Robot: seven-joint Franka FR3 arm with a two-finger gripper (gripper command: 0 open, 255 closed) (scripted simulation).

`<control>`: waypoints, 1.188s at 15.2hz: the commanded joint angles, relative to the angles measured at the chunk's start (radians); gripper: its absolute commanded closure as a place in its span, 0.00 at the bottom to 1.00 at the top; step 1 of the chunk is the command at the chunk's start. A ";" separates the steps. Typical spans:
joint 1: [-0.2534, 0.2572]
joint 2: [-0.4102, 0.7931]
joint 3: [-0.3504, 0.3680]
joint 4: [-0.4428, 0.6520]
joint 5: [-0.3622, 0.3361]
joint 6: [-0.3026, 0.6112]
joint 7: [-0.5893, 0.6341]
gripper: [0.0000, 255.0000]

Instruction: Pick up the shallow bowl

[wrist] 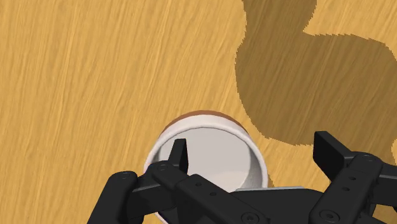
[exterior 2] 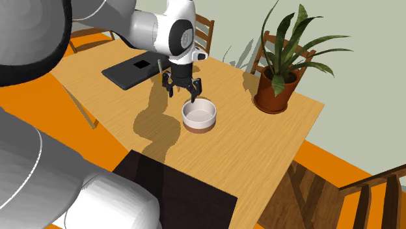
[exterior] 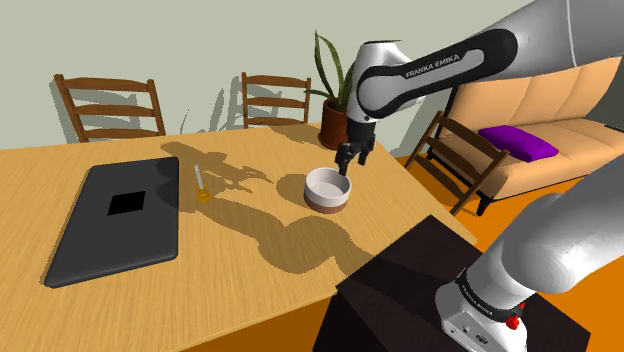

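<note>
Bowl (exterior: pixel 328 189) on table (exterior: pixel 250 215), claw (exterior: pixel 350 166) over its rim; laptop (exterior: pixel 118 220) at shoulder view's left, potted plant (exterior: pixel 335 112) behind.

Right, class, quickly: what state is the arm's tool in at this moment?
The tool: open, holding nothing; its fingers stand apart over the rim of the white bowl, not clasping it.

— What's my arm (exterior: pixel 560 240) like on your feed?
— I see white rounded links, dark joints, white "FRANKA EMIKA" lettering (exterior: pixel 432 68) on a dark band, and an all-black gripper (exterior: pixel 350 160).
</note>
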 commanded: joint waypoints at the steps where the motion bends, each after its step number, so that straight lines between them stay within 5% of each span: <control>1: 0.006 0.082 0.012 0.031 -0.002 0.054 0.018 0.00; 11: 0.044 0.464 0.036 0.247 -0.050 0.225 0.107 0.00; 18: 0.049 0.537 0.031 0.238 -0.059 0.305 0.111 0.00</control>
